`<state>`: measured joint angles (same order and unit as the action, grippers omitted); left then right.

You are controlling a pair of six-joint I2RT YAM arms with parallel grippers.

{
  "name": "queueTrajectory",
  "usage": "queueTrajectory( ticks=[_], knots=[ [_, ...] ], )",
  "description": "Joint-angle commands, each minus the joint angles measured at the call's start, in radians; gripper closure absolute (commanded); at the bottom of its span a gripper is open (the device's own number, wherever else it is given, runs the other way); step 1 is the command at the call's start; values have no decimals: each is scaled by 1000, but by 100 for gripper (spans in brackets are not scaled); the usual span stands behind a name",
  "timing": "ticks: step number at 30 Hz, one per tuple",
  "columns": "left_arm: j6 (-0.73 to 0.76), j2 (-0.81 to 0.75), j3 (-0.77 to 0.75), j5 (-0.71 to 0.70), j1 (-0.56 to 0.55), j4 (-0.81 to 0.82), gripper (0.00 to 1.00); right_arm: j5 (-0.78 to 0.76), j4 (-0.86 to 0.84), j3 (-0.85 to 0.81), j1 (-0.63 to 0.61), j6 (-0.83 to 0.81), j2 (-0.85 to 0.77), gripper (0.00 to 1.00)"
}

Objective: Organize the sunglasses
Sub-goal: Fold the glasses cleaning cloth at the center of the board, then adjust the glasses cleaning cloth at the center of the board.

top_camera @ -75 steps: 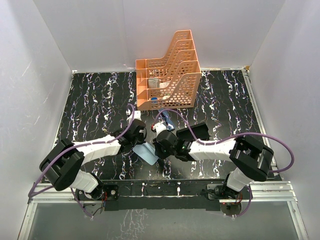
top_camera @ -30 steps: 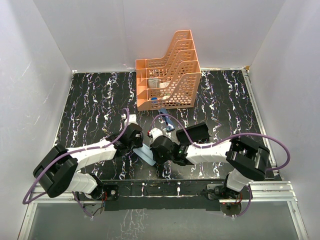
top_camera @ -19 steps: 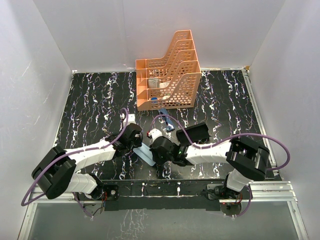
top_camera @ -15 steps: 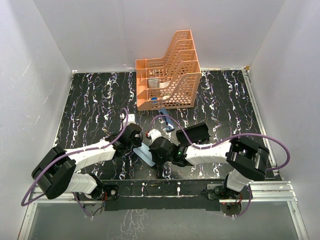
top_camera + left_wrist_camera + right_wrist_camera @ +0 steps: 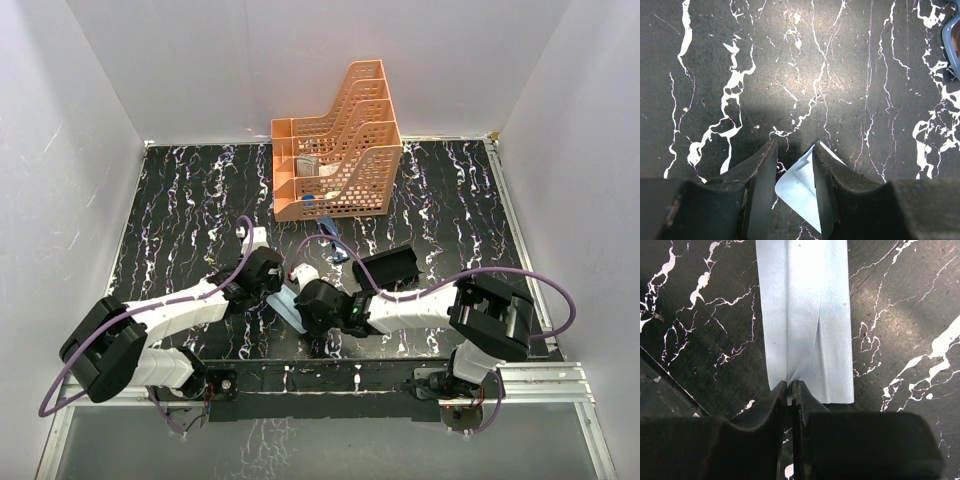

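Top view: the sunglasses (image 5: 333,243) lie mid-surface (image 5: 180,210), just in front of the orange file rack (image 5: 335,150) at the far edge. The pale blue cloth (image 5: 291,308) lies nearer the near edge.

Left wrist view: the left gripper (image 5: 795,167) is slightly parted, with a cloth corner between its fingers.

Right wrist view: the right gripper (image 5: 790,390) is clenched on a fold at the cloth's edge.

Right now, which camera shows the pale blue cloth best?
Right wrist: the folded cloth lies large and sharp, its edge pinched in the right tool. Left wrist catches only one corner between its fingers; the top view shows a sliver between the arms.
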<state>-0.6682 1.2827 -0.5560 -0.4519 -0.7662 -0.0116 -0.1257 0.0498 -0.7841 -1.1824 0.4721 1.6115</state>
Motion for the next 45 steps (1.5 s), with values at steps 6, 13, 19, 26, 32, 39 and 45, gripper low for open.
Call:
queueTrajectory(
  ticks=[6,13,19,26,32,39,45],
  knots=[
    [-24,-30,-7,-31,-1,-19,67,-27,-27,-59,-28,-7,6,88],
    [-21,-42,-6,-38,0,-25,67,-20,-37,-71,-34,-4,22,88],
    [-22,-47,-5,-43,-1,-29,67,-36,-29,-74,-38,-1,21,87],
    [-26,-42,-2,-35,-1,-25,67,-52,-15,-67,-38,-3,-9,86],
    [-26,-42,0,-36,-1,-26,67,-40,-3,-73,-39,-2,-42,86],
    [-28,-34,1,-33,-1,-21,67,-47,39,-75,-41,4,-131,85],
    [-25,-29,-2,-24,-2,-14,67,-78,20,-47,-40,9,-127,92]
  ],
)
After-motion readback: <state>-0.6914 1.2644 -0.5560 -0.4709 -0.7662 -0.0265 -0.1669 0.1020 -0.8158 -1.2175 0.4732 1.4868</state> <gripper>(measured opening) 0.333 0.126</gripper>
